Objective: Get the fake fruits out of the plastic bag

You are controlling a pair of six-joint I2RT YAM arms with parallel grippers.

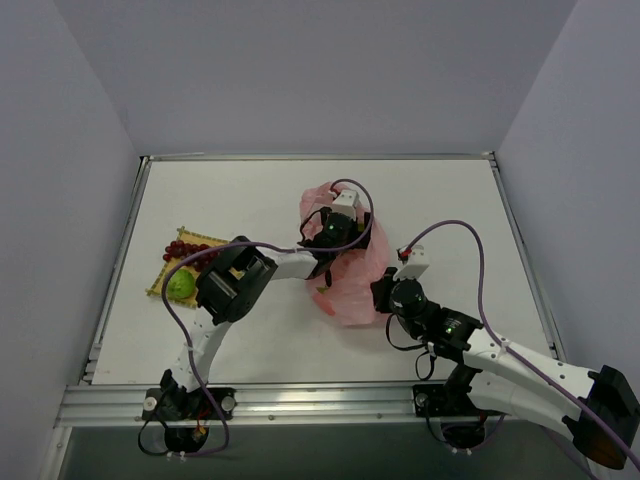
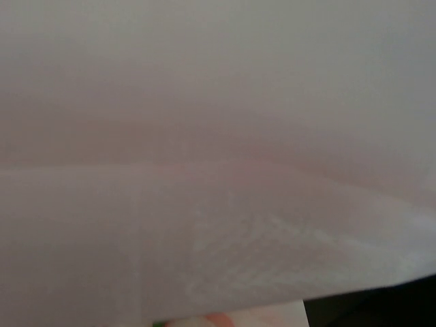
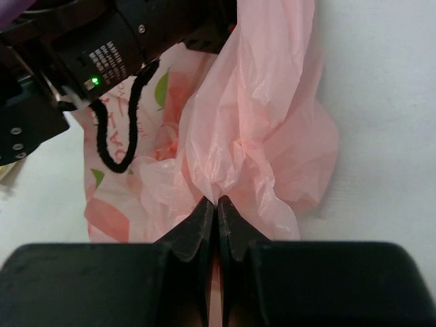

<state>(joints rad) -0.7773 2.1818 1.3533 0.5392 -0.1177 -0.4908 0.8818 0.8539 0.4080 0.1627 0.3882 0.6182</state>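
Right hand [image 3: 218, 206] pinches plastic bag [image 3: 266, 129]; left hand [image 1: 336, 226] inside

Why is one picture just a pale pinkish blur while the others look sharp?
Left wrist view: the plastic bag seemingly sits right against the lens, so everything is out of focus. Right wrist view: crisp folds, with the right gripper pinching it. Top view: even, soft light, no glare.

The plastic bag [image 3: 272, 122] is thin, crinkly, translucent film; the table [image 1: 250, 200] smooth, matt.
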